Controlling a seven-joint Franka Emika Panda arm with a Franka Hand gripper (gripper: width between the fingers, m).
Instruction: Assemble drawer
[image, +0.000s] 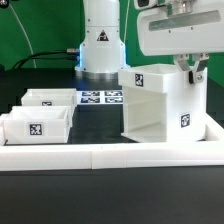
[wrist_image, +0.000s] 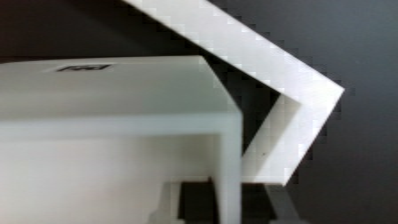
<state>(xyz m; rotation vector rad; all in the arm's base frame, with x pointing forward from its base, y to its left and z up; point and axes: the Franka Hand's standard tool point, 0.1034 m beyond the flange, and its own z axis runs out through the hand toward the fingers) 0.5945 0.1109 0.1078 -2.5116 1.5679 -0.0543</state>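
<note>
Arm base (image: 100, 30), behind the box casing (image: 150, 100): white, glossy, round column. It has a small dark triangular mark (image: 100, 36) on its front and a blue lit band (image: 86, 63) round its foot. Hand block (image: 172, 32), above the casing: white to pale grey, boxy, rounded corners, a few darker seam lines, fine detail blurred. The gripper (image: 190, 68), at the casing's top rim: short silver metal fingers with black pads under the pale block. Wrist view: finger pads black, flat, square-edged, beside the casing's wall.
</note>
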